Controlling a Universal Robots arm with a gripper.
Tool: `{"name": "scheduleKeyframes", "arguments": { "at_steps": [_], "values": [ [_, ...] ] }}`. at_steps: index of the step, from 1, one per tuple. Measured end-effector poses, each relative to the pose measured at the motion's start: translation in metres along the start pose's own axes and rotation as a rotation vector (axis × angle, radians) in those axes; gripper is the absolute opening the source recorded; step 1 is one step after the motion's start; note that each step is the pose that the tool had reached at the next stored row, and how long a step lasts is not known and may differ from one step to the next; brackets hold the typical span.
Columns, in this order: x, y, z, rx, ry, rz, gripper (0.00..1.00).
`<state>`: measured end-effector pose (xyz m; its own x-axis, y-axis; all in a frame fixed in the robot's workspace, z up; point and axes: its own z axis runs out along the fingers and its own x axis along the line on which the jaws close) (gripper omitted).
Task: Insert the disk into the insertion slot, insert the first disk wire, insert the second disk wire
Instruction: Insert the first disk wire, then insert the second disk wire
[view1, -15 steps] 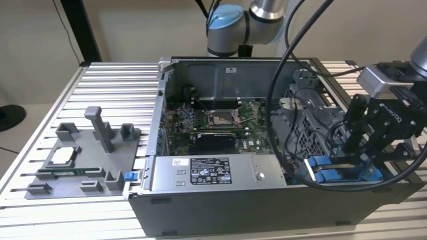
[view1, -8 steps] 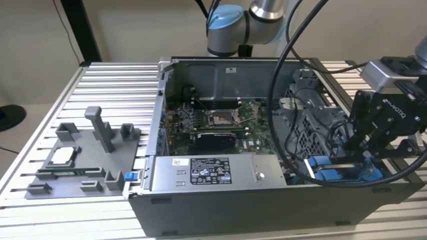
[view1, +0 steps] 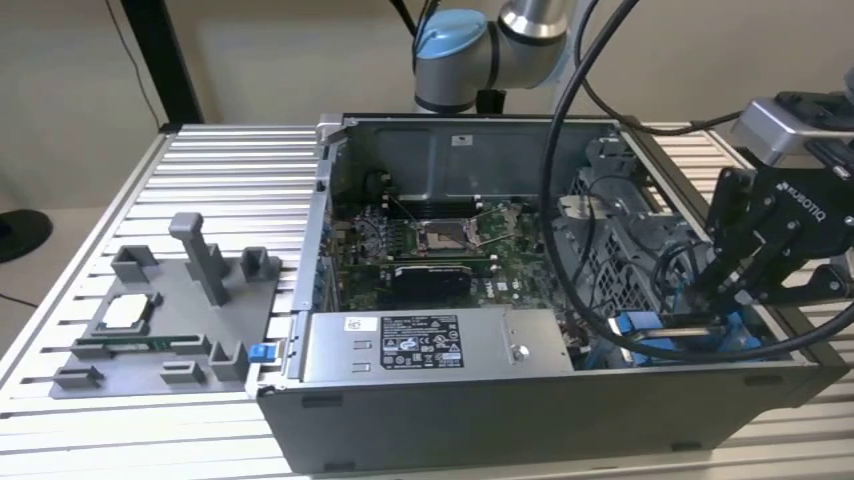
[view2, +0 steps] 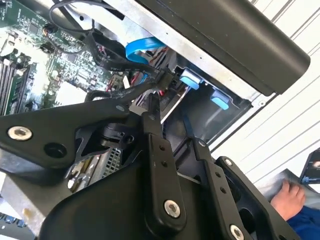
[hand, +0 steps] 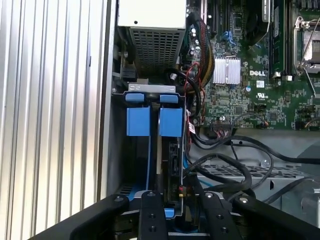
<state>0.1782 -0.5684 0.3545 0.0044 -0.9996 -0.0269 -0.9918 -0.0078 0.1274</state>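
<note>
One disk (hand: 159, 155) stood edge-on inside the insertion slot (hand: 150, 88), in a corner of the open case, with the power supply (view1: 414, 345) just past the slot's end. A thin silver edge showed, with a blue carrier strip alongside. The slot carried two blue tabs (hand: 137, 97) and, beside them, two blue rail plates (hand: 138, 121).

One gripper (hand: 181, 194) hung over the disk's near end. Its two fingers (hand: 151, 210) were spread apart with nothing pinched. One finger sat just beside the disk's edge; contact unclear.

Room: the case wall (hand: 109, 125) was hard against one side of the slot, with the slatted table (hand: 50, 125) beyond. The other side was crowded by several black cables (hand: 235, 165) looping over a perforated cage (hand: 260, 172), with the motherboard (hand: 250, 90) past them. One blue flat cable (view2: 142, 47) lay near the slot. One person's hand (view2: 287, 197) showed outside the case.
</note>
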Motion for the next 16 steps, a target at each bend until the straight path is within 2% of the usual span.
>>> {"name": "scheduleKeyframes", "arguments": {
  "at_steps": [6, 12, 16],
  "values": [
    [-0.0002, 0.0011, -0.0082, 0.0000, 0.0001, 0.000, 1.00],
    [-0.0009, 0.0008, -0.0087, 0.0000, 0.0002, 0.000, 1.00],
    [-0.0012, -0.0058, -0.0092, 0.0000, -0.0002, 0.000, 1.00]
  ]
}}
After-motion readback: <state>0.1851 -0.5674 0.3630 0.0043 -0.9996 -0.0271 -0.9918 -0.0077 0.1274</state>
